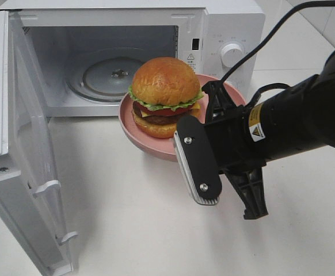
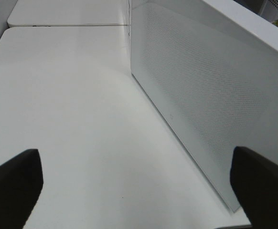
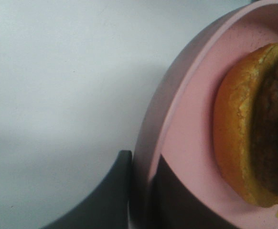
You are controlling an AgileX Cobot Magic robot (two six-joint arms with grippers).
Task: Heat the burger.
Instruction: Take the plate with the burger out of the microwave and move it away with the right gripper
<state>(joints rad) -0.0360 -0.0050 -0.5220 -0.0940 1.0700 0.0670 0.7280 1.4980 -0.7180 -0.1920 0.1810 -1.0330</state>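
Note:
The burger [image 1: 165,92], with a glossy brown bun, lettuce and a dark patty, sits on a pink plate [image 1: 150,144] just in front of the open microwave [image 1: 231,34]. My right gripper [image 1: 212,98] is shut on the plate's right rim. In the right wrist view its fingers [image 3: 115,191] pinch the plate rim [image 3: 151,124] from both sides, with the burger [image 3: 244,124] close by. My left gripper [image 2: 139,186] is open with nothing between its fingers, well above the table beside the outer face of the microwave door [image 2: 201,95]. It does not show in the high view.
The microwave door [image 1: 18,144] is swung fully open to the left, reaching toward the table's front. A glass turntable [image 1: 110,75] lies inside the cavity. The right arm's black body [image 1: 282,126] crosses the right side of the white table [image 1: 127,218].

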